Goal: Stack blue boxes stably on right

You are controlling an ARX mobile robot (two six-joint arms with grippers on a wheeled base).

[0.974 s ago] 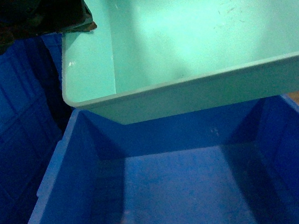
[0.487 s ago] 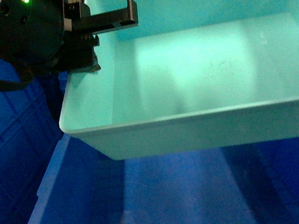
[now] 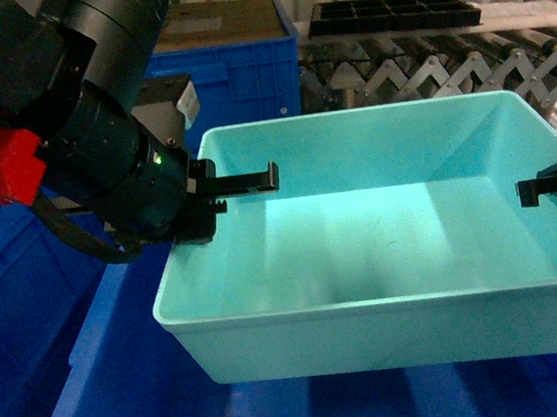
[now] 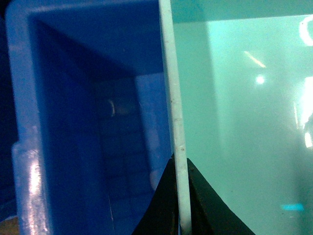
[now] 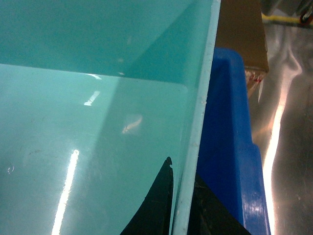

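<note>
We have the tub (image 3: 385, 257) held between both arms over the open crate (image 3: 108, 389), and by our reading the step in hand is lowering it so it nests or seats inside that crate. The left gripper (image 3: 241, 188) is pinched on the tub's left wall, one finger inside and one outside, and the left wrist view shows the rim (image 4: 175, 122) running straight up between the two dark fingers. The right gripper (image 3: 548, 188) pinches the right wall the same way; the right wrist view shows that wall's edge between its fingers, with the crate's rim (image 5: 230, 147) just beside and below. To do this well, we would keep both grips at equal height so the tub stays level, bring it down slowly and evenly, and watch that neither wall catches on the crate's rim. We would let go only once the tub's weight is carried by the crate. Uneven release could tip it. The tub sits upright, mouth up, roughly level in the head view, with its long axis running left to right across the view, from one gripper to the other. Its short walls are the ones we hold. Whether its bottom touches the crate we cannot tell.
</note>
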